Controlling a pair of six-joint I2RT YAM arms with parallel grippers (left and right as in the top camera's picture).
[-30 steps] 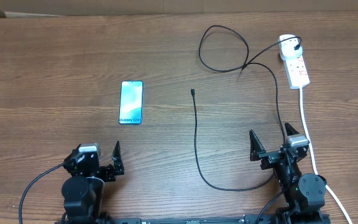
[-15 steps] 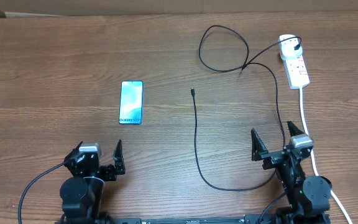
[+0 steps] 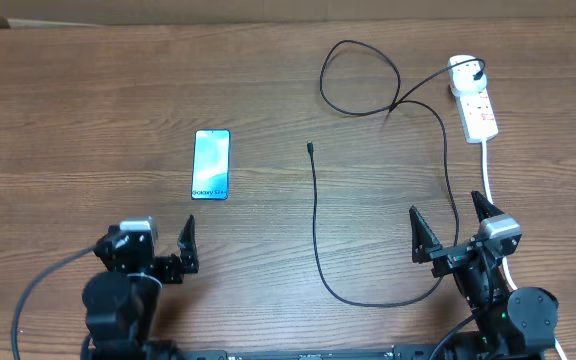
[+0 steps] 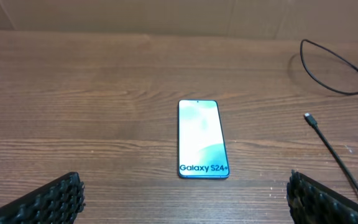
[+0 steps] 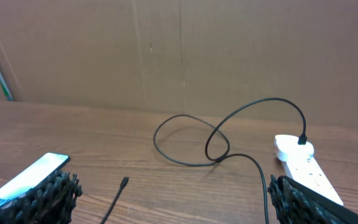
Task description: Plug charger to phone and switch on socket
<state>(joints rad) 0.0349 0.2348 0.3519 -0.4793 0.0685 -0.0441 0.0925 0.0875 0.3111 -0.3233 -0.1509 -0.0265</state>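
The phone (image 3: 211,164) lies flat on the wooden table, screen up, reading "Galaxy S24+"; it also shows in the left wrist view (image 4: 202,138) and at the left edge of the right wrist view (image 5: 27,179). The charger cable (image 3: 315,225) runs from its free connector tip (image 3: 310,148) down, round in a curve and up through a loop to the white plug adapter (image 3: 463,70) in the socket strip (image 3: 478,112). My left gripper (image 3: 156,248) is open and empty, near the front edge below the phone. My right gripper (image 3: 453,230) is open and empty, beside the cable.
The socket's thick white cord (image 3: 495,215) runs down the right side past my right gripper. A cardboard wall (image 5: 179,50) stands at the back of the table.
Both arms have risen slightly. The right gripper has shifted a little to the right. Phone, cable and socket have not moved.
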